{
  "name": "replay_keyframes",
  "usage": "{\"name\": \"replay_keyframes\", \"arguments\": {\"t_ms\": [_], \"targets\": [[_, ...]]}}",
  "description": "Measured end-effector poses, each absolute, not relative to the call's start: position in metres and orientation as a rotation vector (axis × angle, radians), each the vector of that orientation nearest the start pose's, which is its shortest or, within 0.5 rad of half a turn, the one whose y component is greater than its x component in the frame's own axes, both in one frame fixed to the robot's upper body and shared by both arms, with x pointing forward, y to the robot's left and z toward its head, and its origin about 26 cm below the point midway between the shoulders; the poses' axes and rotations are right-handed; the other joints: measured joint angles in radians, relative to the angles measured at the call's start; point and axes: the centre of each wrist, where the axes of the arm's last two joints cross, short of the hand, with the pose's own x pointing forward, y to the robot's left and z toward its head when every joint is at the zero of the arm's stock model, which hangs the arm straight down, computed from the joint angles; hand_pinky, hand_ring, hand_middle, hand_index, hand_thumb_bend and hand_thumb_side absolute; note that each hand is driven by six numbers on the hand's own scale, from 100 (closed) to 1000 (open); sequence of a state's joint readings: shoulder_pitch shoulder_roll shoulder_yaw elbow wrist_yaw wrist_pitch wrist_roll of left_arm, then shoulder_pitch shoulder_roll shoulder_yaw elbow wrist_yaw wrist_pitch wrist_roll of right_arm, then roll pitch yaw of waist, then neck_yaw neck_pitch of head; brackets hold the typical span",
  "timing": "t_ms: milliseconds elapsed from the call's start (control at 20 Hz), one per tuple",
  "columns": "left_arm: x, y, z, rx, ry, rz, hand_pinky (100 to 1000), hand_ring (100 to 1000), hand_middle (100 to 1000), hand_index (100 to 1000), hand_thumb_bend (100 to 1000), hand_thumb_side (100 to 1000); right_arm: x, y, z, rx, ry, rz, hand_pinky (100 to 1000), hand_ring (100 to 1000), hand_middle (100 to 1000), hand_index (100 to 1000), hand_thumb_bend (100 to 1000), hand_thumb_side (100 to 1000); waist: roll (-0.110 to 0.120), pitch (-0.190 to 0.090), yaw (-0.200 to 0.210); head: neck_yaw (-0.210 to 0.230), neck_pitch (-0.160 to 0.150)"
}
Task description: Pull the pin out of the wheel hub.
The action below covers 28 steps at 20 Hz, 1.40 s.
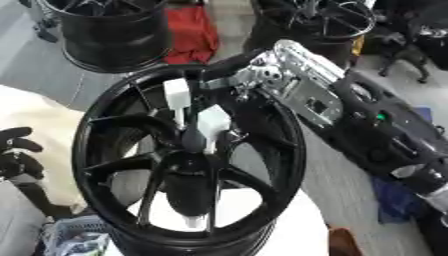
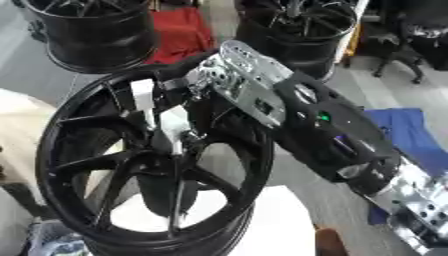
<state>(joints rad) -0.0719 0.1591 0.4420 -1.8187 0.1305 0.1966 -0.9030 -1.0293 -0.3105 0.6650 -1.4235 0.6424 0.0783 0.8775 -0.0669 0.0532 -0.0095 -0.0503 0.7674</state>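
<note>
The wheel hub point(image 1: 188, 160) is glossy black metal, round-rimmed with curved spokes, lying face-up before the robot; two pale, blocky pins stand beside its centre, long axes roughly upright, tilted slightly; the right hand point(image 1: 241, 82), silver and black, reaches in over the far rim, and whether its fingers grip either pin cannot be told; the left hand point(image 1: 17, 150) rests at the left edge, fingers open, holding nothing.

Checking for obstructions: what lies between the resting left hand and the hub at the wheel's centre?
In the left eye view, a cream cloth and the wheel's black rim and spokes lie between the left hand and the hub.
</note>
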Motion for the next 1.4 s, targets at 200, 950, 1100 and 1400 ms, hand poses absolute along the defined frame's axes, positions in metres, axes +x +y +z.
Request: {"name": "replay_keyframes", "arguments": {"t_ms": [200, 950, 1100, 1400], "targets": [[0.263, 0.378, 0.097, -0.332, -1.678, -0.498, 581, 572, 650, 863, 100, 899, 0.382, -0.062, 0.241, -0.407, -1.298, 2.182, 891, 762, 525, 600, 184, 113, 0.0, 0.0, 0.0, 0.0, 0.0], [0.256, 0.386, 0.093, -0.308, -1.667, -0.473, 581, 572, 650, 863, 100, 894, 0.375, -0.137, 0.317, -0.657, -1.526, 1.816, 883, 738, 496, 581, 179, 100, -0.01, -0.018, -0.051, 0.048, 0.004], [0.256, 0.386, 0.094, -0.307, -1.667, -0.473, 581, 572, 650, 863, 100, 893, 0.37, -0.169, 0.324, -0.721, -1.533, 1.701, 878, 731, 491, 579, 178, 100, -0.01, -0.018, -0.051, 0.048, 0.004], [0.256, 0.389, 0.096, -0.296, -1.678, -0.466, 580, 571, 650, 863, 100, 893, 0.365, -0.241, 0.322, -0.892, -1.463, 1.436, 850, 695, 477, 571, 126, 100, -0.003, -0.006, -0.057, 0.057, 0.001]]}}
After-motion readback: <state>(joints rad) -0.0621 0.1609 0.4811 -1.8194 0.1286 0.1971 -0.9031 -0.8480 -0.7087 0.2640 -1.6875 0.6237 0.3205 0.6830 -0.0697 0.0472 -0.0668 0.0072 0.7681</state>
